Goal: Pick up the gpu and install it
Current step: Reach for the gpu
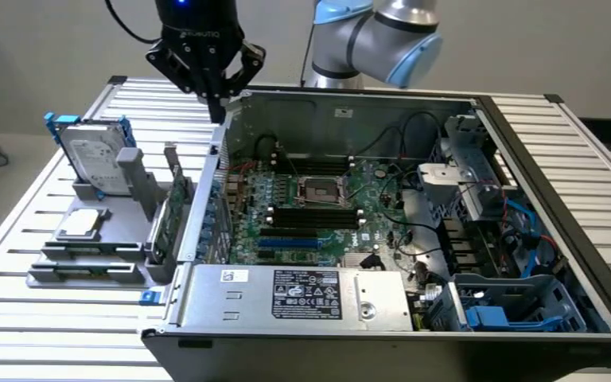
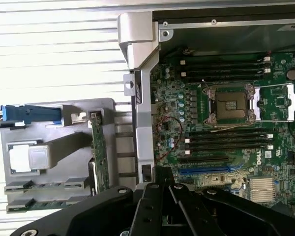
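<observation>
One clenched, empty hand (image 1: pixel 217 111) hangs over the case (image 1: pixel 208 199) edge, well above the upright gpu (image 1: pixel 168 213).

You view the open computer case (image 1: pixel 391 105) obliquely from above at mid-range in the exterior view, while the wrist view looks straight down from closer, sharing the motherboard (image 2: pixel 187 98) and gray parts rack (image 2: pixel 54 184).

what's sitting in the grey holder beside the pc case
A hard drive stands upright, a processor chip lies flat, memory sticks lie in slots, and the gpu stands on edge nearest the case. Slots hide the cards' lower edges.
</observation>
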Robot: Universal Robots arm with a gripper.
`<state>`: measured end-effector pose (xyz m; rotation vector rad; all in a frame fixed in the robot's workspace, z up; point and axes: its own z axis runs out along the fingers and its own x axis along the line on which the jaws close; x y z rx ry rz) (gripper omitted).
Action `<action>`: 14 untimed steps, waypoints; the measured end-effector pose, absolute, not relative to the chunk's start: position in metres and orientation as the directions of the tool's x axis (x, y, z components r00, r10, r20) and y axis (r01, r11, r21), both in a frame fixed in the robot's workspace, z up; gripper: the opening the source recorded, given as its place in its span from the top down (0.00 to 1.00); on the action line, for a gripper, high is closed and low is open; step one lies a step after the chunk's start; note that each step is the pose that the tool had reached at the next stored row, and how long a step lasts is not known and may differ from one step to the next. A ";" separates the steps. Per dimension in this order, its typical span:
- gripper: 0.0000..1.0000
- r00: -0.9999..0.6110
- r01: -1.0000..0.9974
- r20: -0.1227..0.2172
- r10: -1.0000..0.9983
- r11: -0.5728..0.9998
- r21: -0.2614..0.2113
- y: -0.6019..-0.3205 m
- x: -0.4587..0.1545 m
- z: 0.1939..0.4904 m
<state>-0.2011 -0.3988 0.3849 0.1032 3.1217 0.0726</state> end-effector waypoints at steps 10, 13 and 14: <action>0.89 -0.998 0.060 -0.013 0.061 0.997 0.042 -0.399 -0.235 0.376; 0.89 -0.998 0.058 -0.010 0.058 0.998 0.041 -0.399 -0.240 0.373; 0.89 -0.998 0.057 -0.009 0.057 0.998 0.041 -0.399 -0.241 0.373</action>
